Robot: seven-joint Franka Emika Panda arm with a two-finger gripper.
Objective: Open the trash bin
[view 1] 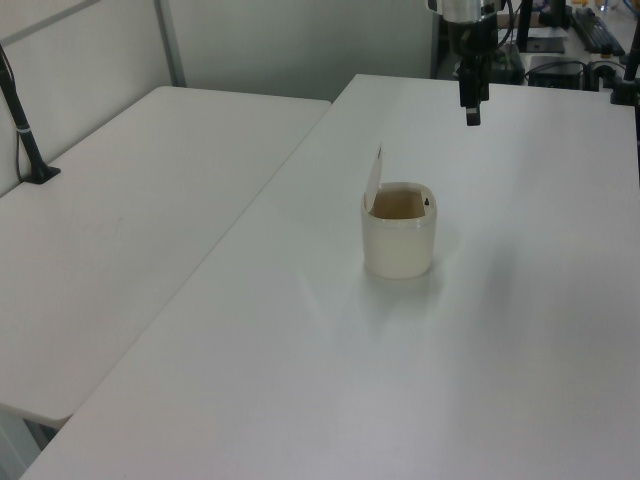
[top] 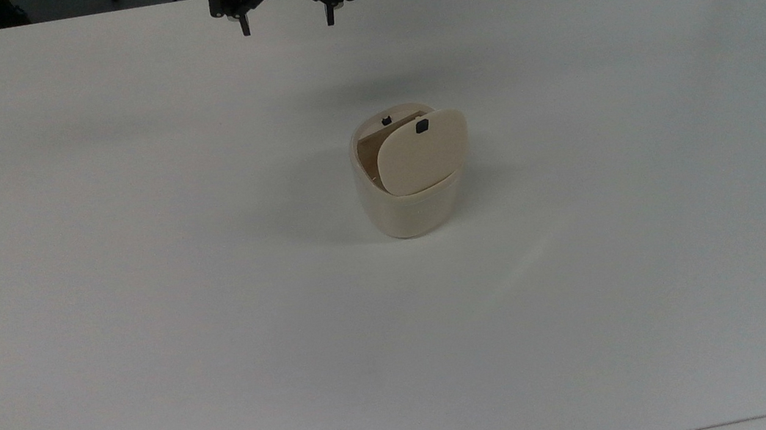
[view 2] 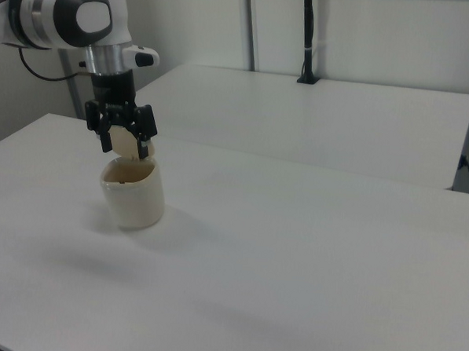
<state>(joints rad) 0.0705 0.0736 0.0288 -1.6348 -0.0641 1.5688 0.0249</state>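
- Since the top view looks down on the white table point(top: 139, 276), start there: you see the trash bin point(top: 411, 200) standing near the table's middle, its lid point(top: 423, 150) swung up on the hinge and leaning toward the top view's right, with the small black button point(top: 422, 127) near the lid's free edge. The mouth is exposed, so I judge the opening itself done. The gripper point(top: 286, 22) hangs at the table's far edge, well apart from the bin, its two fingers spread wide and holding nothing; that spacing reads as a pull-back so nothing can knock the lid shut.

- If you turn to the left view, the bin point(view 1: 399, 245) sits upright on the nearer table, the lid point(view 1: 374, 178) standing almost vertical at the left view's left side of the rim, which is why the brownish inside shows. The gripper point(view 1: 471, 108) hangs above and behind the bin, touching nothing.

- When you check the right view, the bin point(view 2: 133, 192) stands toward the right view's left. The gripper point(view 2: 126, 142) overlaps the raised lid point(view 2: 128, 142) only by line of sight; the other two views place it apart. Its fingers stand parted here too.
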